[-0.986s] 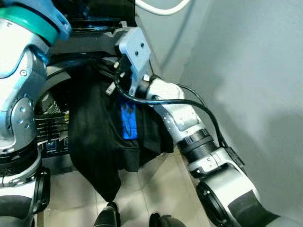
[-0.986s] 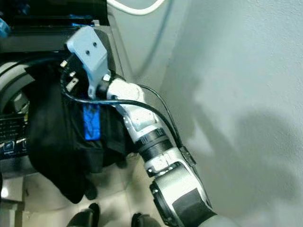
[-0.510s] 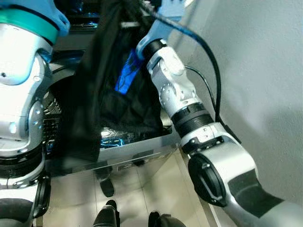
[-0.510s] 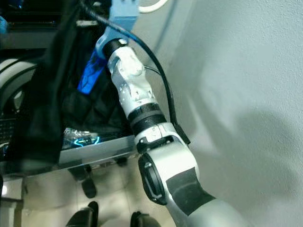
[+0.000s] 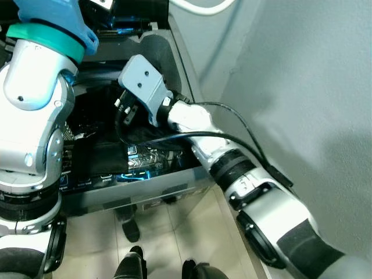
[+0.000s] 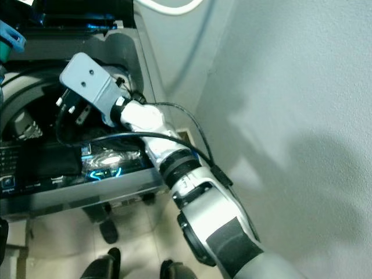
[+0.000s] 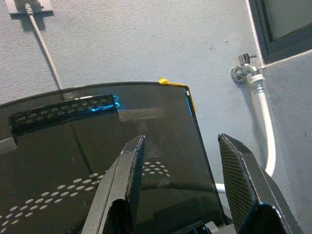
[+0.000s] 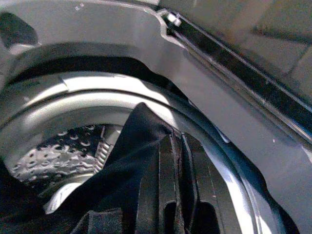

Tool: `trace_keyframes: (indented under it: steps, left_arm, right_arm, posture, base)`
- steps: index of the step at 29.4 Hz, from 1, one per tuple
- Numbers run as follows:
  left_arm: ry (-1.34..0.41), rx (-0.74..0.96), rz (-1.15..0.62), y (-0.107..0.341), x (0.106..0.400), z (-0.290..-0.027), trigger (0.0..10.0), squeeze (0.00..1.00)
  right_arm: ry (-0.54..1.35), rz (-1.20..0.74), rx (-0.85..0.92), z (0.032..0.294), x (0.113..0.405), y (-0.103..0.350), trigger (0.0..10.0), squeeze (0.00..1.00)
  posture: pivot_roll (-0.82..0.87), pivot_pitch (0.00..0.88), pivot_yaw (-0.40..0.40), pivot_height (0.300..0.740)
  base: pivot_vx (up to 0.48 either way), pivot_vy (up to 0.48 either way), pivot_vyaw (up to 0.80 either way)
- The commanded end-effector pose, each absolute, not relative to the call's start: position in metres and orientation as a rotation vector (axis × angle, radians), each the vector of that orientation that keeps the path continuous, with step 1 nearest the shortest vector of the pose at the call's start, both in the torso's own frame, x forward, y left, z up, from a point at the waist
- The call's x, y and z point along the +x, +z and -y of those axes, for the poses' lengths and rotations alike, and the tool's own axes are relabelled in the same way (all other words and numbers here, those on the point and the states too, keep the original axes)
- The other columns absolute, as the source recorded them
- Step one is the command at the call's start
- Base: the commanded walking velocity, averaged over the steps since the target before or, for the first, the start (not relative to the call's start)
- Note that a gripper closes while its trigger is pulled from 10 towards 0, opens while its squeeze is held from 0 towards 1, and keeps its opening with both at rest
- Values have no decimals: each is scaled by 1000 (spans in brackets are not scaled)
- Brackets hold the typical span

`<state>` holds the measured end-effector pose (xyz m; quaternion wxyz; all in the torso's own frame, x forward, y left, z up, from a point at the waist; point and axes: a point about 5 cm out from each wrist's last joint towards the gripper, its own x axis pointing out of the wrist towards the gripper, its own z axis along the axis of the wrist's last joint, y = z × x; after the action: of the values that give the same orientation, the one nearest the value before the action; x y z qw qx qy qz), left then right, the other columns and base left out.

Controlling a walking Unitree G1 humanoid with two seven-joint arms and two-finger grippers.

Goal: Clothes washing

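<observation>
While the black garment (image 8: pixel 117 165) is draping over the rim of the washing machine's drum (image 8: pixel 63 151), part of it is lying across the front control panel (image 5: pixel 116 168), where blue lights are glowing beside the dark cloth. In the right wrist view the cloth is rising in a fold between the two black fingers (image 8: pixel 168 195), which are sitting pressed together with the fabric pinched at their tips, so the right gripper (image 8: pixel 170 146) is clenching the garment just above the drum's opening. Below it the perforated metal wall of the drum is catching the light. From the head, the right arm (image 5: pixel 232 168) is reaching forward and across the top of the washing machine (image 5: pixel 174 192), its grey wrist housing hanging over the opening. The left gripper (image 7: pixel 183 180) is pointing up at the raised dark lid (image 7: pixel 97 146), its two fingers spread apart with nothing between them. Behind the lid, a tap (image 7: pixel 242 70) with a white hose (image 7: pixel 265 126) is sitting on the grey wall (image 7: pixel 146 44).
</observation>
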<state>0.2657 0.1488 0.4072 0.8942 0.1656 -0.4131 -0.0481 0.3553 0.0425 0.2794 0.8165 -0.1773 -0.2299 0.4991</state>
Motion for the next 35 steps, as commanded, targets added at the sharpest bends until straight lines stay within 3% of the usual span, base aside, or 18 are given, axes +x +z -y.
trace_keyframes:
  steps: [1,6,10,11,20,27,30,32,33,35]
  left_arm:
    - [-104,358,861,404,266,-148,10000,0]
    - [-102,363,853,402,268,-150,10000,0]
    - [-100,362,843,401,268,-151,10000,0]
    - [-100,352,830,399,269,-152,10000,0]
    - [-191,238,651,385,272,-172,10000,0]
    - [-239,261,513,371,272,-184,10000,0]
    - [-268,250,468,361,275,-177,10000,0]
    - [-395,236,388,349,273,-161,10000,0]
    - [-395,236,388,349,273,-161,10000,0]
    - [-574,257,305,335,262,-145,10000,0]
  right_arm:
    - [1104,555,-242,-39,351,295,10000,1000]
    - [1222,577,13,-23,346,313,10000,1000]
    - [1347,582,81,-8,339,317,10000,1000]
    - [1376,583,100,-1,336,318,10000,0]
    - [1485,642,260,54,312,328,10000,0]
    - [1396,616,421,79,313,322,10000,0]
    - [1172,611,439,90,330,320,10000,0]
    - [987,578,452,95,342,318,10000,0]
    - [987,578,452,95,342,318,10000,0]
    - [914,564,423,94,346,316,10000,0]
  posture:
    - [134,160,-36,740]
    - [142,158,-36,740]
    - [144,158,-36,740]
    - [144,158,-36,740]
    - [158,152,-30,740]
    - [167,145,-27,740]
    - [165,136,-26,740]
    - [166,130,-23,740]
    - [166,130,-23,740]
    - [166,128,-18,740]
  base:
    - [0,0,0]
    - [0,0,0]
    - [0,0,0]
    - [0,0,0]
    - [0,0,0]
    - [0,0,0]
    - [0,0,0]
    - [0,0,0]
    - [0,0,0]
    - [0,0,0]
